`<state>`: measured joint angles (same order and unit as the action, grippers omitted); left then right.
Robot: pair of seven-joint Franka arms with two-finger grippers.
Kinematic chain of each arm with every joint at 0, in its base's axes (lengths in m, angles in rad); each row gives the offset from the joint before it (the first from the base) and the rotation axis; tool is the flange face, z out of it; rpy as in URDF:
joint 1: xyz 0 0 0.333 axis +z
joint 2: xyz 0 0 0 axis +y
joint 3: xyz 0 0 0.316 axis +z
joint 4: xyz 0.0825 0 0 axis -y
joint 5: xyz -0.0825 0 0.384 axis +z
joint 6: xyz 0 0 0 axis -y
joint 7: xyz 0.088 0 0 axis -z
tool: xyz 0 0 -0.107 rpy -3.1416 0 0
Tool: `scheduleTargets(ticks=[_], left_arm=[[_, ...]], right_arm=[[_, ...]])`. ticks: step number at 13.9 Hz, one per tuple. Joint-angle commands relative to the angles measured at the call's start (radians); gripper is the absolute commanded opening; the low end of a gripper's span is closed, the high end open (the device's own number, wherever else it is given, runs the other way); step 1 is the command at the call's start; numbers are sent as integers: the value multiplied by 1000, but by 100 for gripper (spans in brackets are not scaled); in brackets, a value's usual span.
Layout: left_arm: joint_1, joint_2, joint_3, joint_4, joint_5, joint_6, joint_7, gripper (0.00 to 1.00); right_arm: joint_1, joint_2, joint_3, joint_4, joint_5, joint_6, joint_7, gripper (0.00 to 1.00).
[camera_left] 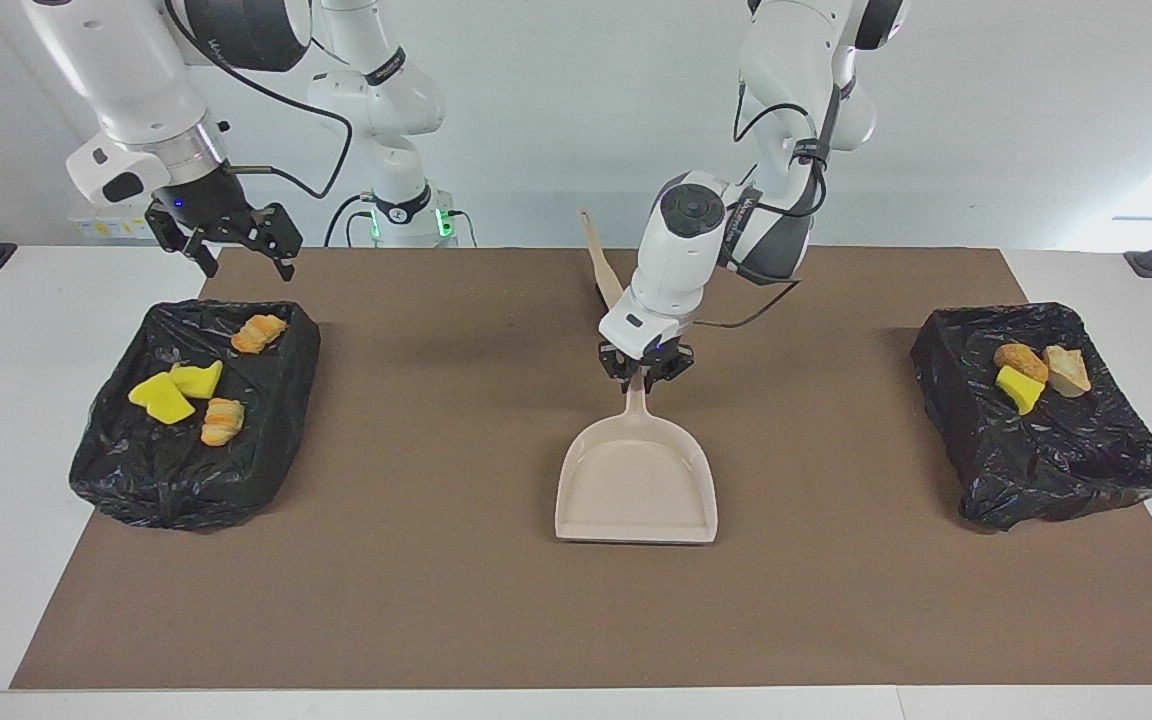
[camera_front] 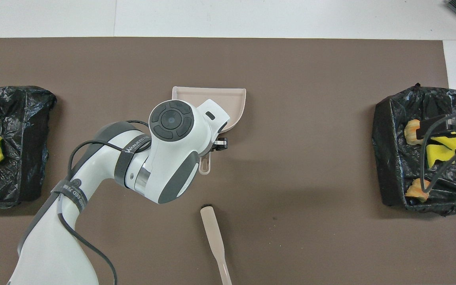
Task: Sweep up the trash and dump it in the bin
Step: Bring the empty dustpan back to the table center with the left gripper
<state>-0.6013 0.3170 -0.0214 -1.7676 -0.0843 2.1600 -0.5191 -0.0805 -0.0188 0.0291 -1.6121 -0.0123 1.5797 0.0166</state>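
We hold the dustpan (camera_left: 636,485) handle in the left jaws (camera_left: 645,374), pan extending away below them; right jaws (camera_left: 226,240) wide, waiting over the bin (camera_left: 186,480).

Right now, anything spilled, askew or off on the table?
Nothing stands out. All the trash sits inside the two black bins, none on the mat. The left tool holds the dustpan by its handle, pan empty. The brush lies flat near the robots.
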Motion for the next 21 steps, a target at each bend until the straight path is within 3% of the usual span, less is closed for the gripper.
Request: scheduleTargets(ticks=[1, 6, 7, 8, 9, 11, 12, 13, 17, 21], left_arm=[[-46, 17, 20, -27, -18, 73, -18, 0], [-32, 27, 20, -33, -18, 75, 1, 0], [-31, 27, 20, -33, -17, 72, 2, 14], [-29, 27, 20, -35, -18, 69, 8, 43], [-28, 27, 20, -35, -17, 64, 25, 50], [-25, 24, 20, -35, -17, 61, 37, 56], [-15, 19, 23, -36, -18, 60, 44, 70], [4, 13, 23, -39, -17, 58, 60, 100], [121, -29, 28, -39, -17, 26, 224, 100], [256, -84, 29, -30, -17, -50, 267, 100]], right_arm=[[-2, -10, 3, -6, 18, 3, 16, 100], [-2, -10, 3, -6, 18, 3, 16, 100], [-2, -10, 3, -6, 18, 3, 16, 100], [-2, -10, 3, -6, 18, 3, 16, 100], [-2, -10, 3, -6, 18, 3, 16, 100], [-2, -10, 3, -6, 18, 3, 16, 100], [-2, -10, 3, -6, 18, 3, 16, 100], [-2, -10, 3, -6, 18, 3, 16, 100], [-2, -10, 3, -6, 18, 3, 16, 100], [-2, -10, 3, -6, 18, 3, 16, 100]])
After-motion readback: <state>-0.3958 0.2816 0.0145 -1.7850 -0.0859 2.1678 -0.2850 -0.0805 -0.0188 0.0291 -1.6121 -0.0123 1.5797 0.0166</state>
